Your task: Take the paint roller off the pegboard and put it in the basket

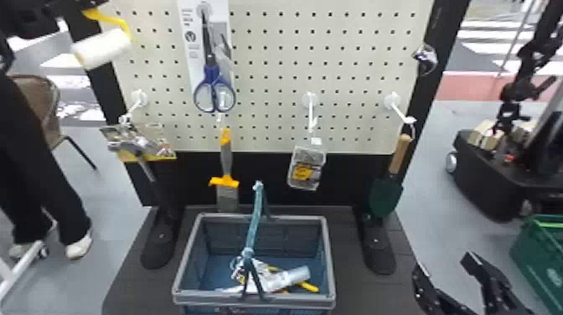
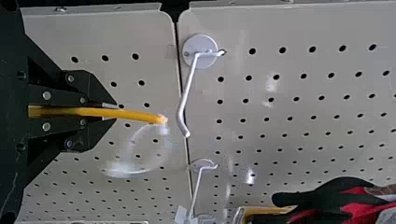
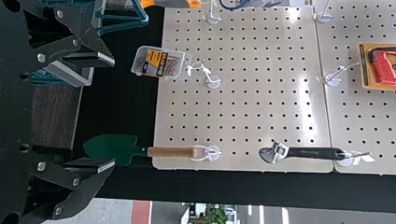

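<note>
High at the left of the head view, my left gripper (image 1: 86, 6) is shut on the yellow handle of the paint roller (image 1: 102, 48); its white sleeve hangs in the air by the pegboard (image 1: 268, 71). In the left wrist view the left gripper (image 2: 114, 112) pinches the roller's yellow handle (image 2: 116, 113), with a clear loop at the handle's end, apart from a bare white hook (image 2: 187, 93). The basket (image 1: 197, 296) stands below the board. My right gripper (image 1: 445, 264) is parked low at the right; in its wrist view the right gripper (image 3: 113, 112) is open.
Blue scissors (image 1: 212, 90), a scraper (image 1: 226, 167), a small clear box (image 1: 307, 167) and a green trowel (image 1: 387, 194) hang on the board. Several items (image 1: 268, 278) lie in the basket, whose handle (image 1: 253, 222) sticks up. A chair (image 1: 37, 104) is at the left.
</note>
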Controlling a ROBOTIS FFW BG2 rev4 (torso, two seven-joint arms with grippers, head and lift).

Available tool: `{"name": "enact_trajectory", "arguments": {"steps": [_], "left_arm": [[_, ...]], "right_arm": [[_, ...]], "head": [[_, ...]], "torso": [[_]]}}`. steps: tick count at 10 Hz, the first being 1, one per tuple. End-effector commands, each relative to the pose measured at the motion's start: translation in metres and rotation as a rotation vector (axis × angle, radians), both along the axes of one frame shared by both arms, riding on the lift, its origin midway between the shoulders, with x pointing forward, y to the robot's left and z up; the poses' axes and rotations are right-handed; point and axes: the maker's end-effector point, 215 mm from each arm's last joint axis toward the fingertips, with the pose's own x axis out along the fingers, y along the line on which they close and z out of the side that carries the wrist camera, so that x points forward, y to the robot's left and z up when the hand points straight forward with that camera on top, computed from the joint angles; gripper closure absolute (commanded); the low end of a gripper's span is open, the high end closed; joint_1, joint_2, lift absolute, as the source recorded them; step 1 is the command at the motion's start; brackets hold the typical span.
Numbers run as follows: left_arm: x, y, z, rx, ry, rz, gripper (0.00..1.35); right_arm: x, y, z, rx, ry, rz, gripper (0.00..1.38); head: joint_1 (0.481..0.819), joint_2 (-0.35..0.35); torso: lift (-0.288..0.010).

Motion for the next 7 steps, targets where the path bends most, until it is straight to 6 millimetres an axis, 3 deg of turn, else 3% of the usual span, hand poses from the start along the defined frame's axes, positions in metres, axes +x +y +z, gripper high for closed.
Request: {"name": "enact_trajectory", "arguments": {"steps": [1, 4, 7], "left_arm": [[-0.014, 0.003, 0.008, 0.02, -0.034, 0.02, 1.21], [-0.048, 0.01, -0.007, 0.016, -0.078, 0.087, 1.21], [-0.108, 0.019, -0.007, -0.01, -0.162, 0.232, 1.21]], "right_arm": [[0.0, 0.0, -0.001, 0.0, 0.003, 0.001, 0.5], [-0.002, 0.0, -0.001, 0.001, 0.005, 0.004, 0.5], [-0.003, 0.001, 0.001, 0.001, 0.004, 0.005, 0.5]], "head": [[0.549, 0.0], [0.549, 0.0], [0.549, 0.0]], "torso": [[-0.1], [-0.1], [-0.1]]}}
